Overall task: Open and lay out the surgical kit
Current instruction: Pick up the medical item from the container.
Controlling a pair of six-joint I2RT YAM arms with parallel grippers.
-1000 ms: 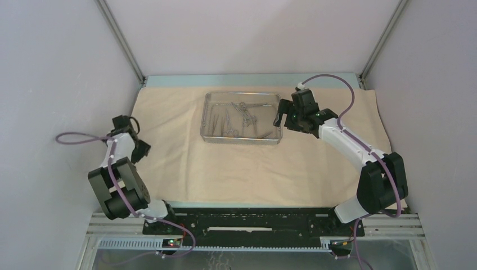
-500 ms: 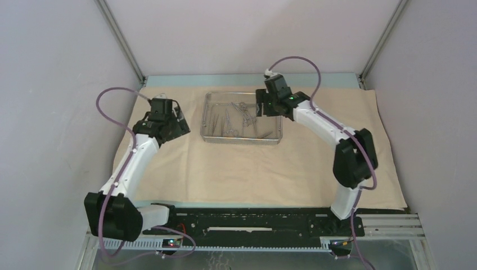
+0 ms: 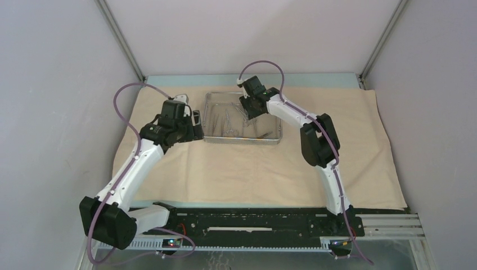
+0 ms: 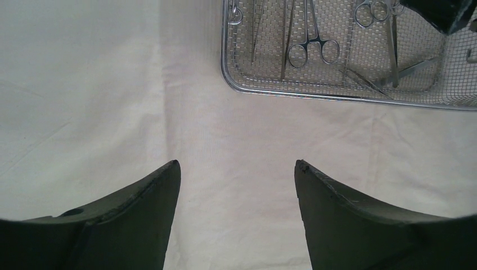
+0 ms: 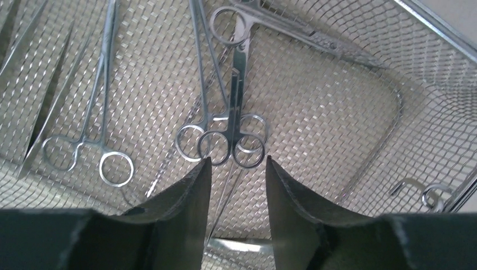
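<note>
One steel mesh tray (image 3: 242, 140) sits on the beige cloth (image 3: 242, 174), holding at least four ring-handled instruments (image 5: 236, 90) plus tweezers (image 5: 49, 101). Above their rings the right gripper (image 5: 235, 163) has its jaws narrowly apart, clamping nothing; the left gripper (image 4: 236, 164) gapes wide over bare cloth.

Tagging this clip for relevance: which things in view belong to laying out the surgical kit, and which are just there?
Job: beige cloth; steel mesh tray; ring-handled instruments and tweezers inside it.
Just there: purple arm cables; slotted rail by the arm bases; grey enclosure walls.
</note>
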